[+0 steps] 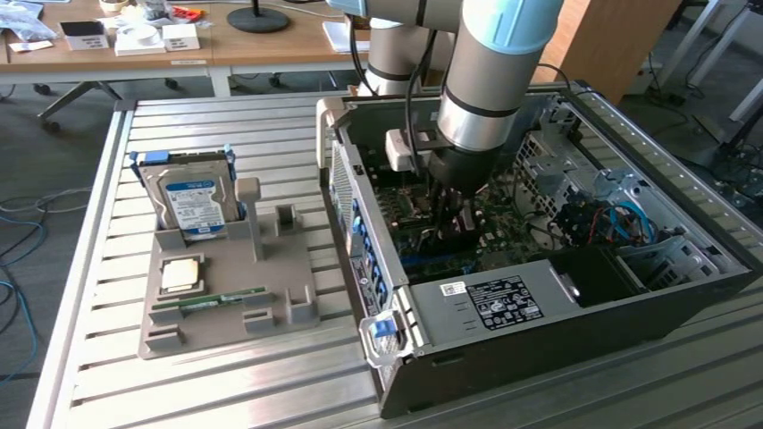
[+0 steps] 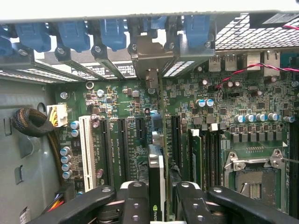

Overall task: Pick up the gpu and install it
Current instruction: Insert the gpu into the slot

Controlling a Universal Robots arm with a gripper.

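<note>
Black pincer (image 2: pixel 156 205) fingers (image 2: pixel 133 203) at the wrist view's bottom centre flanked the gpu (image 2: pixel 156 186), which stood on edge in a motherboard (image 2: pixel 233 102) slot; they gripped it. Beyond, blue latches (image 2: pixel 112 32) lined the case (image 1: pixel 596 313) rear. Far left on the worktop (image 1: pixel 107 375), a grey tray (image 1: pixel 227 295) held a hard drive (image 1: pixel 197 206)

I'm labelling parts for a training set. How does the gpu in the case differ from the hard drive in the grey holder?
The gpu stands on edge over the motherboard between the gripper fingers; the hard drive leans upright in the grey holder. The gpu's edge is thin and dark; the hard drive is silver, blue-labelled. Both are flat rectangles.
</note>
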